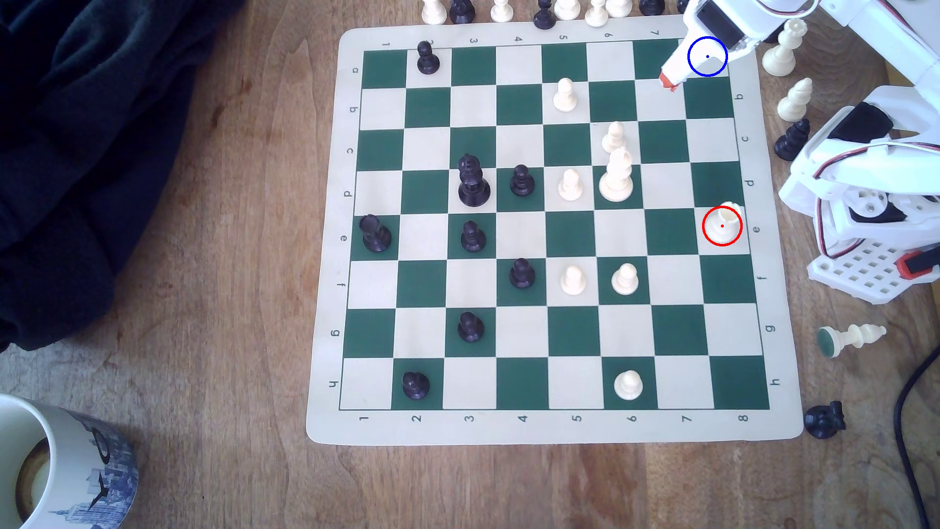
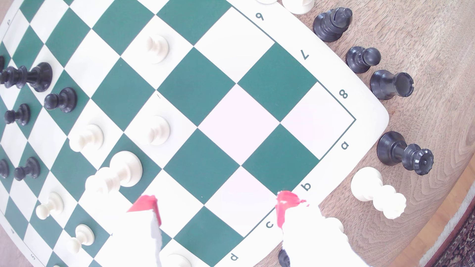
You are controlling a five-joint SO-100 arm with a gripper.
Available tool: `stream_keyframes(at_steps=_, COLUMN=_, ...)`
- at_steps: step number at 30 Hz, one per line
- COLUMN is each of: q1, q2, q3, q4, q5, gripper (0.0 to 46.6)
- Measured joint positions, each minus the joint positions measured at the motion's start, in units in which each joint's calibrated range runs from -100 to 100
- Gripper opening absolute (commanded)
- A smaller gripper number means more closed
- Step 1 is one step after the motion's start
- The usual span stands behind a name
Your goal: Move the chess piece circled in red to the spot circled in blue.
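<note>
Mug [image 1: 61, 468]: at the table's near corner on the exterior view's left, off the board; a dark ring shows inside, contents unclear.
Board [image 1: 325, 254]: carries the game; captured pieces stand off it along the far and right edges.
Rook [image 1: 726, 219]: upright on the red-ringed cream square, row e, column 8, at the board's right edge in the exterior view; untouched, not yet lifted.
Claw [image 2: 218, 208]: open, red-tipped jaws fully spread over bare squares, holding nothing.
Spot [image 2: 318, 120]: the far right corner square, a8, bare; the claw hovers there in the exterior view, well apart from the rook.
</note>
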Motion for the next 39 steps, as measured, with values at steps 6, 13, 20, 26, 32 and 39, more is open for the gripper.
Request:
stream_keyframes(at_steps=6, q1=-6.71, q2=4.52, q3=7.50, q4=4.78, q5=-1.27, gripper=37.2)
stream_keyframes(at_steps=13, q1=-9.59, q2=4.78, q3=6.78, q4=7.09, q5=-1.27, gripper=41.1)
stream_keyframes(at_steps=20, q1=-13.42, q2=0.50, q3=0.36, q4=10.52, q5=-0.29, gripper=42.7)
stream_keyframes(at_steps=26, q1=-16.67, q2=-7.71, q3=0.45, q4=11.63, q5=-0.29, gripper=41.3)
stream_keyframes(at_steps=32, q1=-20.94, q2=-16.59, q3=3.80, q4=13.94, q5=-0.29, gripper=41.0)
stream_keyframes(at_steps=39, q1=-24.04, q2=-29.16, q3=13.01, q4=16.57, q5=-0.29, gripper=40.4)
